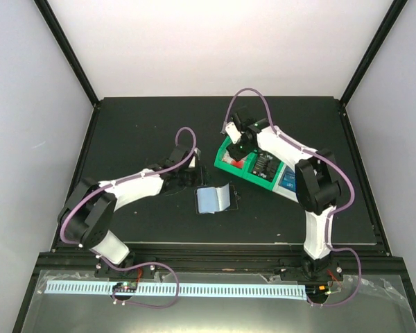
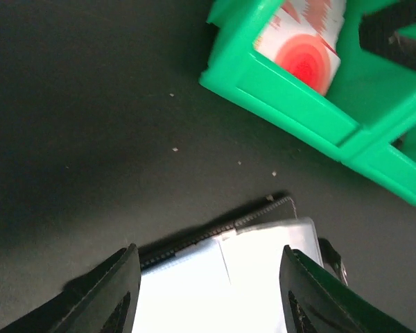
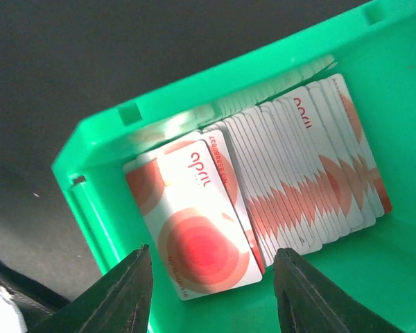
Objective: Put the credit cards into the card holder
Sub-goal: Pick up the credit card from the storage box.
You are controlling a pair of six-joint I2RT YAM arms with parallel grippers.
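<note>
Right jaws wide above credit cards [image 3: 201, 229]

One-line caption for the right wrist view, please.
Right gripper, fingers open, hovers over a green bin packed with red-and-white credit cards.

You've got a black table [image 1: 139, 132] with the card holder [image 1: 213, 200] lying open near its middle, pale inside facing up. The green bin [image 2: 291, 111] sits close by, right and farther back, not touching it, skewed to the table edges. A white bin [image 1: 284, 193] butts against its right end.
</note>
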